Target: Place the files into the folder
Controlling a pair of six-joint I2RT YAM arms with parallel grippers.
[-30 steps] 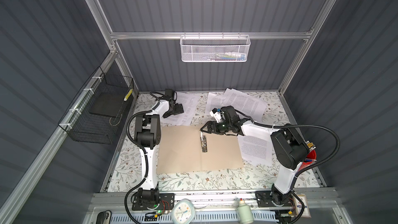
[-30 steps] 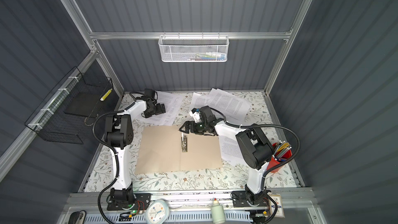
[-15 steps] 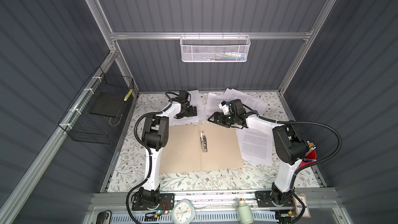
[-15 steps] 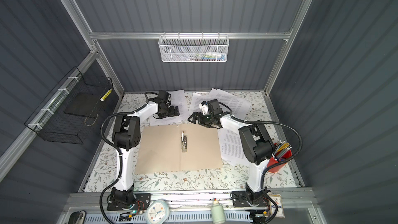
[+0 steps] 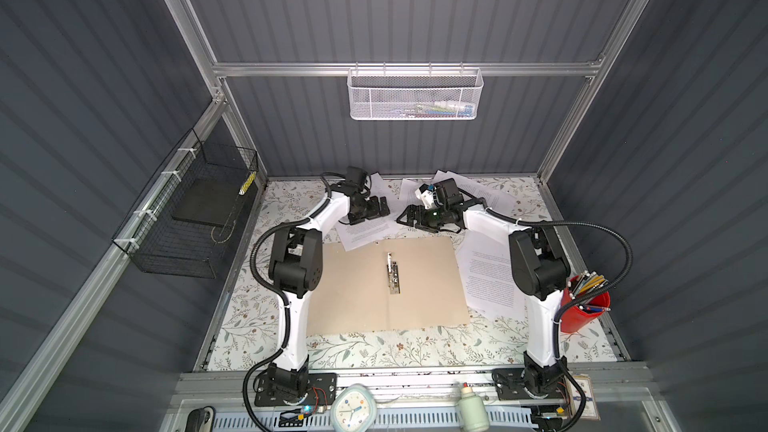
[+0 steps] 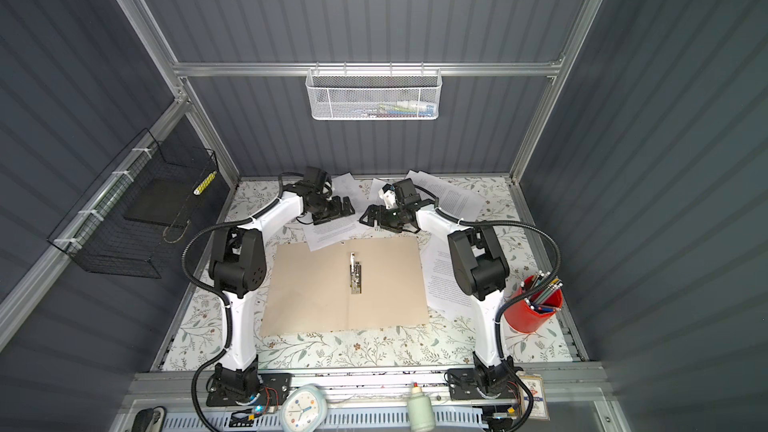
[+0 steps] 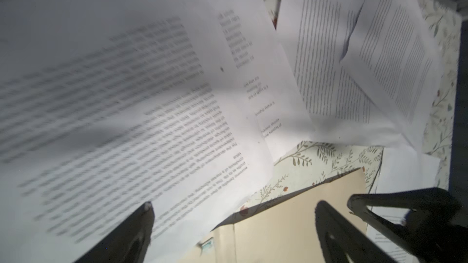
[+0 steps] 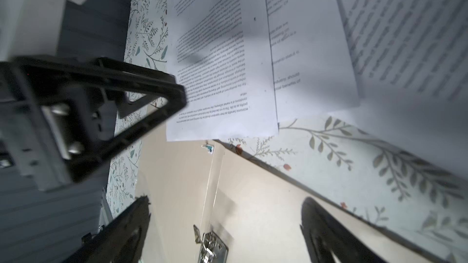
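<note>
The folder (image 5: 424, 284) lies opened flat in the middle of the counter (image 5: 374, 347), inner side up, with its metal clip (image 5: 393, 274) set along the spine. The files (image 5: 488, 276) lie loose around it, all outside its covers. The left sheet (image 5: 368, 230) sits at the folder's far left edge. In the right wrist view its near edge laps a little onto the beige card. The right sheet (image 6: 440, 280) lies just beside the folder's right edge, partly under the right arm. The far sheets (image 5: 490, 197) overlap one another near the back wall. The left tool (image 5: 380, 207) hangs over the left sheet with its jaws spread wide and nothing between them. In the left wrist view its fingers (image 7: 141, 226) stand well apart above blurred print, and whether they touch the paper cannot be told. The right tool (image 5: 407, 216) faces it from close by, over the counter just past the folder's far edge, and it too is wide open and empty. The two tools are near each other but apart. A red cup (image 5: 584, 313) of pencils stands on the counter at the front right, beside the right arm.
</note>
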